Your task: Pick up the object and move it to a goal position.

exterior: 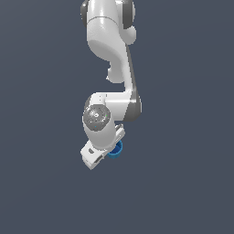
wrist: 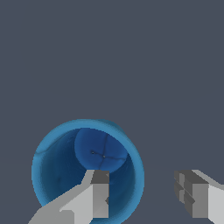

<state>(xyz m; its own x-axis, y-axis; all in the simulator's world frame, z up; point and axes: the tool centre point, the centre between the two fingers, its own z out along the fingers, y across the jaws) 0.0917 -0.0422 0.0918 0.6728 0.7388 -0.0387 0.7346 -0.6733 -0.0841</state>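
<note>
Gripper (wrist: 142,199) jaws wide apart, nothing clamped. In wrist view one finger (wrist: 94,197) sits over the cup (wrist: 57,166) mouth, looks inside the rim; other finger (wrist: 194,197) outside the cup wall, well off it. Contact w/ wall: can't tell. Cup upright, blue, hollow, round rim, inner base visible. Exterior view: cup (exterior: 116,150) peeks out just under the white hand (exterior: 98,153), on that view's right side, mostly hidden. Arm (exterior: 112,55) hangs down from top. Plain dark grey floor (exterior: 192,183) all around.
</note>
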